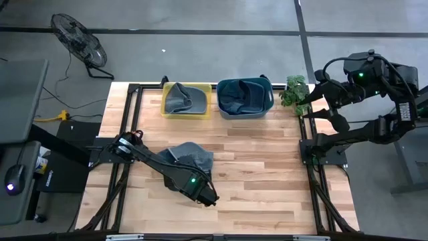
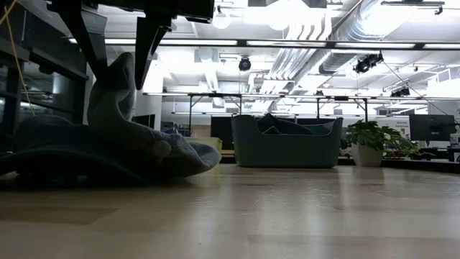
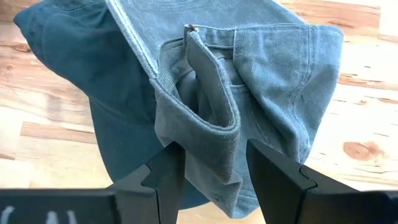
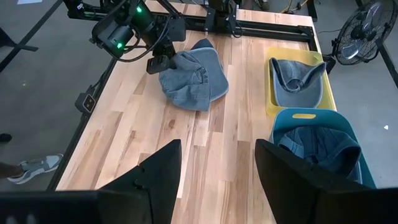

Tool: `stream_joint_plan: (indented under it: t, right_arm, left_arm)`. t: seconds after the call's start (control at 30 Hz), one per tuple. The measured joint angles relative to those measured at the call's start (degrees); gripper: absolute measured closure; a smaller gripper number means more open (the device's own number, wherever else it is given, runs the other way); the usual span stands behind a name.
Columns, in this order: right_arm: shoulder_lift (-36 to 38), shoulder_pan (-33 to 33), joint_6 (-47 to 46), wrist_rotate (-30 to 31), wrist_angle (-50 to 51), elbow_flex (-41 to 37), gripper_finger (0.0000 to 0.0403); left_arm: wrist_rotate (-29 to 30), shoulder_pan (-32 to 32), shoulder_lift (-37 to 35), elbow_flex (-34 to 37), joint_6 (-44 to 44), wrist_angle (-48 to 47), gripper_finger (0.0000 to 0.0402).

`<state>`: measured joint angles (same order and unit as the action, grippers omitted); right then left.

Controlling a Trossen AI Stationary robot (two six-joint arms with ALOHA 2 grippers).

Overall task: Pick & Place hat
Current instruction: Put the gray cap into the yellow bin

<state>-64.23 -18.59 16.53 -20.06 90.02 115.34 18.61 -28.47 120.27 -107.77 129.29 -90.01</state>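
A blue denim hat (image 1: 190, 158) lies on the wooden table (image 1: 267, 181), left of the middle. In the low view its brim (image 2: 43, 147) rests flat while its rear part (image 2: 118, 86) stands raised. My left gripper (image 3: 214, 152) is at the hat's near side, pointing steeply down and part open around that raised part. It also shows in the right wrist view, beside the hat (image 4: 194, 78). My right gripper (image 4: 217, 177) hangs open and holds nothing, high up by the table's right edge (image 1: 321, 107). My left gripper has a fold of the hat's rear edge (image 3: 211, 140) between its two fingers, close to the adjusting strap (image 3: 208, 74); several layers of cloth fill the gap. The fingers (image 2: 147, 50) come from above, slanting toward the far side. The part between the fingers is raised; the brim stays on the table.
Two bins stand at the far edge: a yellow one (image 1: 165, 107) with a grey hat (image 1: 182, 98) and a blue one (image 1: 269, 100) with a dark hat (image 1: 242, 94). A potted plant (image 1: 294, 90) stands to their right. Bare wood spreads between the hat and the bins.
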Motion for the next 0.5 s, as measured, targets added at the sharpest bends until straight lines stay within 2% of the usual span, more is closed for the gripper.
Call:
stream_joint_plan:
  t: [0.5]
  right_arm:
    - [-1.1, 0.0, -1.5, 0.0, 0.0, 0.0, 0.0204]
  left_arm:
    - [-0.2, 0.0, 0.0, 2.9, -0.4, 0.0, 0.0235]
